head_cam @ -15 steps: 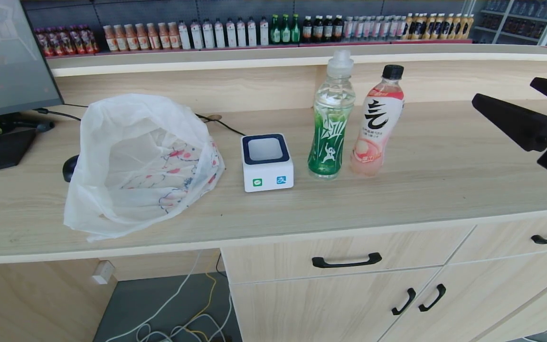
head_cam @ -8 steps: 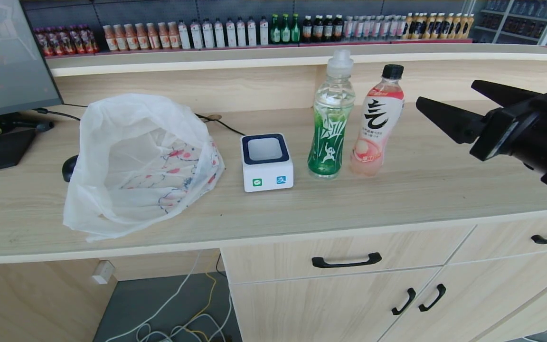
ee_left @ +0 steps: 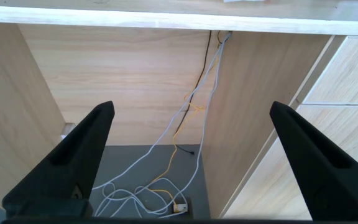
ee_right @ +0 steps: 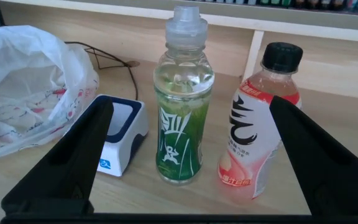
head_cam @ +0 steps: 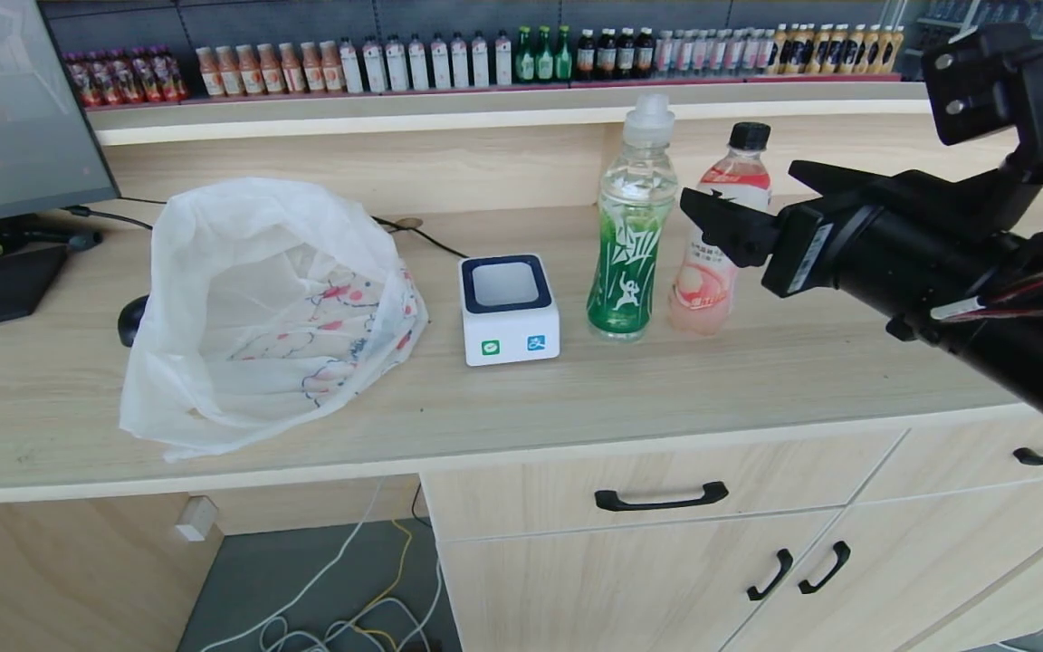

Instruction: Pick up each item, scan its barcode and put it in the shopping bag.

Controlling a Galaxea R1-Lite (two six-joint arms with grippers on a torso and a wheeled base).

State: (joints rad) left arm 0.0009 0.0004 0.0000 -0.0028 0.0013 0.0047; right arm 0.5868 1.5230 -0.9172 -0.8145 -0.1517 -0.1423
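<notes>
Two bottles stand upright on the wooden counter (head_cam: 847,335): a green bottle (head_cam: 632,226) with a clear cap and, to its right, a pink bottle (head_cam: 710,281) with a black cap. My right gripper (head_cam: 739,188) is open, level with the pink bottle's upper half; one finger crosses in front of its label. The right wrist view shows the green bottle (ee_right: 180,124) and pink bottle (ee_right: 257,143) ahead of the open right gripper (ee_right: 191,102). The white scanner (head_cam: 509,308) sits left of the bottles, and the open white shopping bag (head_cam: 259,308) lies further left. My left gripper (ee_left: 191,106) is open below the counter.
A monitor (head_cam: 5,109) on a black stand occupies the counter's far left, with a dark mouse (head_cam: 132,321) beside the bag. A raised ledge and a shelf of bottles (head_cam: 485,59) run behind. Drawers (head_cam: 657,493) lie below the counter; cables (ee_left: 166,186) trail on the floor.
My right arm has swung in from the right edge toward the pink bottle, its gripper staying open. Bottles, scanner and bag have not moved.
</notes>
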